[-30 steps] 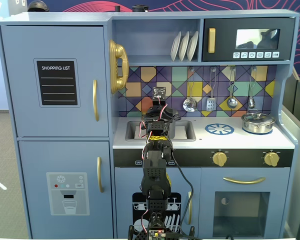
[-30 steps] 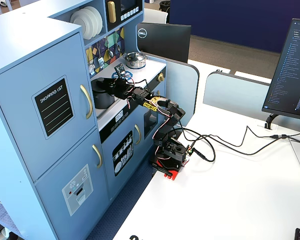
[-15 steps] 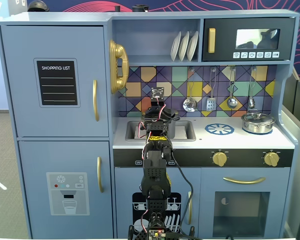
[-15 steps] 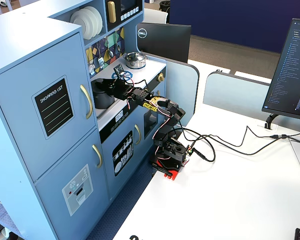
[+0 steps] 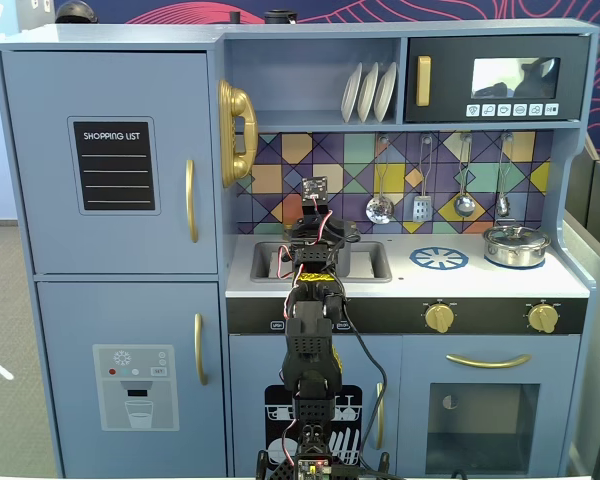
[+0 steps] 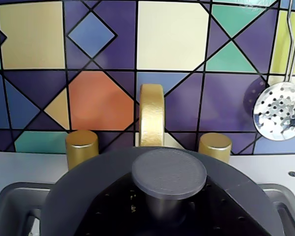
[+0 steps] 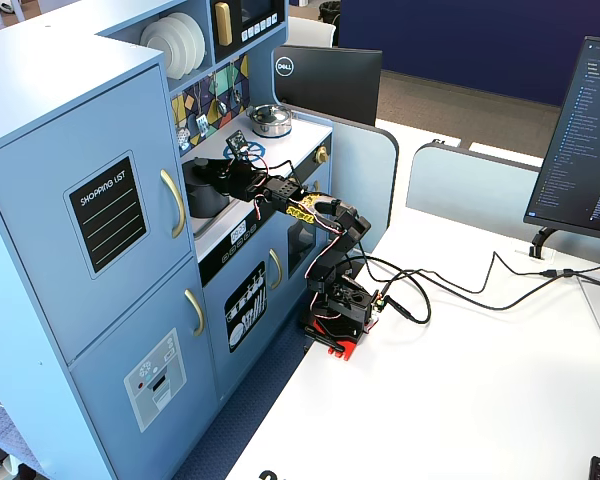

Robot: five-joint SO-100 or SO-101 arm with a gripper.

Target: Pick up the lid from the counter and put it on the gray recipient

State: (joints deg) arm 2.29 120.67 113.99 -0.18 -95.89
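Sink station, placing stage. Over the last second my arm has barely shifted in both fixed views. I read this as the lid [image 6: 169,172] settling onto the pot [image 7: 204,196], which stands in the sink [image 5: 370,262]. I cannot see whether it is seated. My gripper [image 6: 162,212] is narrow, its jaws closed on the stem under the lid's knob. Ahead, the faucet [image 6: 152,114] and backsplash [image 6: 103,98] stand near. The skimmer [image 6: 280,110] hangs to the right in the wrist view. The open room is upward and back toward me. The steel pot [image 5: 516,245] is well apart.
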